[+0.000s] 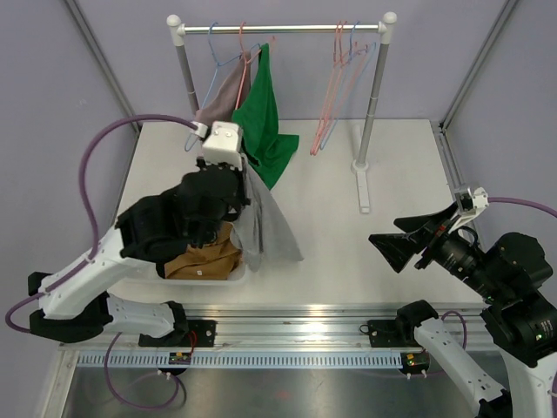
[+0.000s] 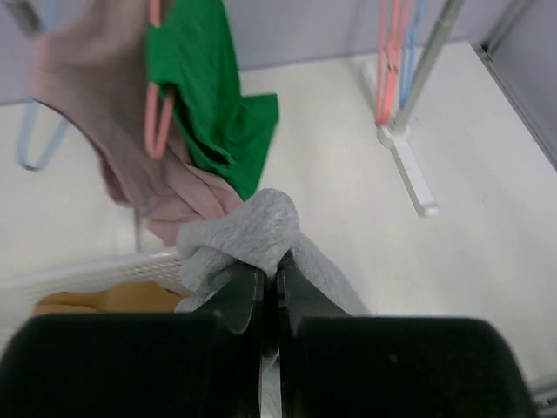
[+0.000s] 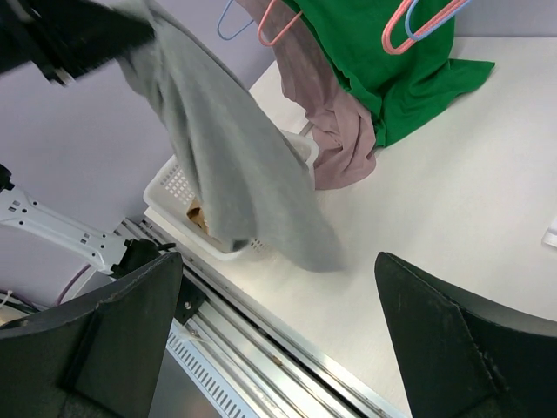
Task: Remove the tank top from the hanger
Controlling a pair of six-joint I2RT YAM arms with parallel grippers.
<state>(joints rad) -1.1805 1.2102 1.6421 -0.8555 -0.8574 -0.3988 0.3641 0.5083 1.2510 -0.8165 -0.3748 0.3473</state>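
The grey tank top (image 1: 271, 228) hangs in a long fold from my left gripper (image 1: 246, 171), whose jaws are shut on a bunched part of the cloth (image 2: 252, 228). Its lower end hangs free in the air by the basket's right rim. No hanger shows inside it. Behind it on the rack, a pink hanger (image 2: 157, 113) carries a green garment (image 1: 261, 122) and a blue hanger (image 2: 35, 139) carries a mauve one (image 1: 224, 96). My right gripper (image 1: 406, 237) stands open and holds nothing, raised at the right, apart from the cloth.
A white basket (image 1: 235, 277) with black and brown clothes sits at the front left under my left arm. The rack's rail (image 1: 283, 29) spans the back, with bare pink and blue hangers (image 1: 335, 78) near its right post (image 1: 370, 113), whose foot (image 1: 363, 187) lies on the table.
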